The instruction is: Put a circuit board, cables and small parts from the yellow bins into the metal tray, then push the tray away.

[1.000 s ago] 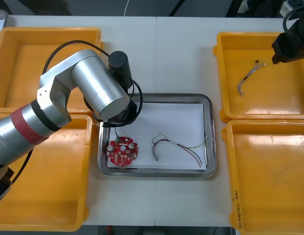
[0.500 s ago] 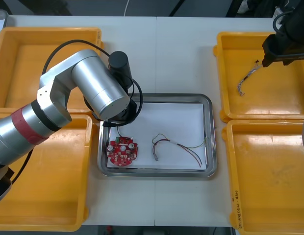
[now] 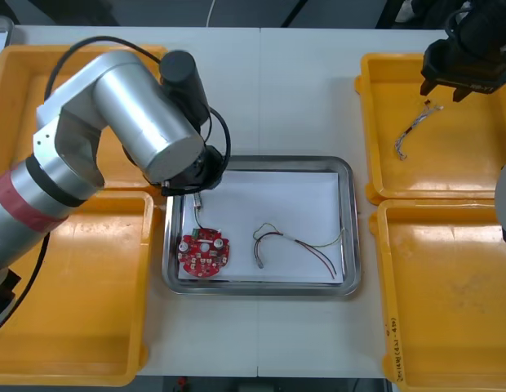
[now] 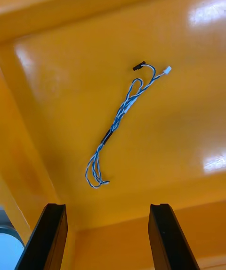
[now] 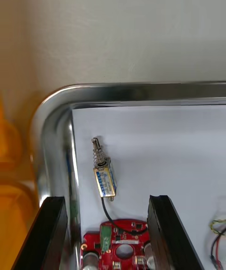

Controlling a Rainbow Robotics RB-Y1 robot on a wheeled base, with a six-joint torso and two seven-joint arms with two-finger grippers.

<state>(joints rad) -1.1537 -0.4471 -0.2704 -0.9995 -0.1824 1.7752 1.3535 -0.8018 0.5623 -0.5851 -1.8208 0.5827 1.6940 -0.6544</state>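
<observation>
Over the last second your left hand has drawn back from the shiny rectangular metal tray. Its fingers stand apart with nothing between them. Just ahead of them, on the tray's white liner, lies the small metal part with a spring and a black lead. Closer in to the hand sits the round red circuit board. That looks like a finished drop, with the part delivered and let go. Off to the side of this hand, beyond the board, the thin red and yellow cable also lies in the tray.

Meanwhile your right hand has swung in over the far yellow plastic bin on its side of the bench. Its fingers are spread and empty. The twisted blue and white cable lies on the bin floor straight ahead of them, not yet touched. You will likely need to lower this hand and close on that cable next. Pushing the tray away comes after that.
</observation>
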